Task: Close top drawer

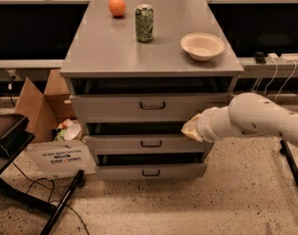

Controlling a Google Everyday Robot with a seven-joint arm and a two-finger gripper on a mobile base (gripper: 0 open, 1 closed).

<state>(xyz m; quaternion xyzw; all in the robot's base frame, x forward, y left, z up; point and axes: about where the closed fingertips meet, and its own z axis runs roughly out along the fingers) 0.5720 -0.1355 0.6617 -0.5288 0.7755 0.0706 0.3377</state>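
Observation:
The top drawer point(119, 107) is the tallest grey front of the three in the grey metal cabinet, with a small dark wire handle point(152, 105) at its centre. A dark gap shows above its front, under the cabinet top. My gripper point(191, 129), pale at the end of a white arm point(257, 119) coming in from the right, is at the lower right part of that drawer's front. It is right of the handle, and I cannot tell whether it touches the panel.
Two shorter drawers point(149, 143) sit below, each with dark gaps above. On the cabinet top stand an orange point(117, 6), a green can point(144, 22) and a white bowl point(202, 45). A cardboard box point(38, 106) and black stand point(12, 141) are at left. Cables point(276, 77) hang at right.

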